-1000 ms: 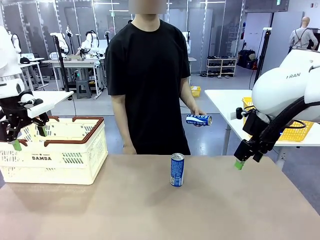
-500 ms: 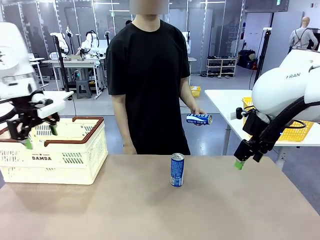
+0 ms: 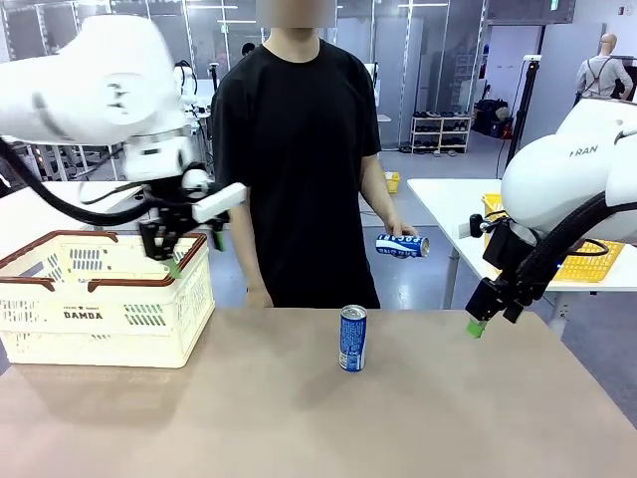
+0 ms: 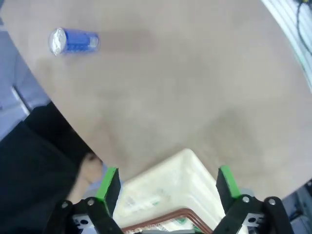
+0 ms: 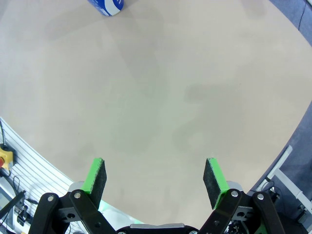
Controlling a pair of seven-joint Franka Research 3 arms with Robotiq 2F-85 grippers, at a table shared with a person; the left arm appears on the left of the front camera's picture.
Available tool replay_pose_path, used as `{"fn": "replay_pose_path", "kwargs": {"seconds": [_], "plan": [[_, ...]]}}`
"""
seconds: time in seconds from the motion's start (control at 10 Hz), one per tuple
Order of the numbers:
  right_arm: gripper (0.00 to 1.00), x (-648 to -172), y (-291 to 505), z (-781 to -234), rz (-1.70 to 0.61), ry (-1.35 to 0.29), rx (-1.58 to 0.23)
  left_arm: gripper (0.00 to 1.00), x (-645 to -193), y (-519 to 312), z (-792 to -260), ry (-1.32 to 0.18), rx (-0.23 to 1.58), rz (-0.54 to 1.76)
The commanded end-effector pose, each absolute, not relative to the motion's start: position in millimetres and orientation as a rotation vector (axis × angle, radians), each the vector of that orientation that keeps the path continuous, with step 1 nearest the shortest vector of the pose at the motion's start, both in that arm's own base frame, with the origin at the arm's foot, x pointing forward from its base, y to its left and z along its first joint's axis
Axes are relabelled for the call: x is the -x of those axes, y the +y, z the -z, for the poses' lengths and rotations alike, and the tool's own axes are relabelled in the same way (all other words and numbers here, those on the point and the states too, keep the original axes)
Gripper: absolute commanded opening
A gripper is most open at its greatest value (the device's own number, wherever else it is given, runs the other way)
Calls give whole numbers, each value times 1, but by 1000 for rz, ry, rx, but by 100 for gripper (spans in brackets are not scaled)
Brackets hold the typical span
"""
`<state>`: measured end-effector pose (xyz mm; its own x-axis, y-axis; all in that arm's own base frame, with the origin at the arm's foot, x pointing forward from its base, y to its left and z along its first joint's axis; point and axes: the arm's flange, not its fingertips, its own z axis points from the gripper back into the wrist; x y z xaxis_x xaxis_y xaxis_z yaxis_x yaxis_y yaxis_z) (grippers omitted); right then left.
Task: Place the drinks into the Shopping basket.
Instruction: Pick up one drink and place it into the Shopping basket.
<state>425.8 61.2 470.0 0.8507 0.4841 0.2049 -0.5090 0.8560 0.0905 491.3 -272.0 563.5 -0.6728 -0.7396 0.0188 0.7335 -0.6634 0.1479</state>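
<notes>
While my left gripper (image 3: pixel 195 253) is hovering empty, jaws apart, I am aiming at the standing can (image 3: pixel 352 339). I am favouring a grip at its middle.

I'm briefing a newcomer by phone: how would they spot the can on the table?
Start at the tan table before the person. Near its middle stands a blue-and-white can, upright with a silver top. The other blue can is held sideways in the person's hand.
</notes>
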Motion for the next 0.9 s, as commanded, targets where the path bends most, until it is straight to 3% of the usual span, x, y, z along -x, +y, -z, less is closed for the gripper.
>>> {"fn": "replay_pose_path", "kwargs": {"seconds": [0.0,0.4,0.8], "plan": [[100,-426,59,-471,-532,-172,-135,100,-517,-321,-555,-156,-108,2366],[100,-426,59,-471,-532,-172,-135,100,-544,-395,-509,-111,-31,2453],[100,-426,59,-471,-532,-172,-135,100,-527,-365,-511,-115,0,2461]]}}
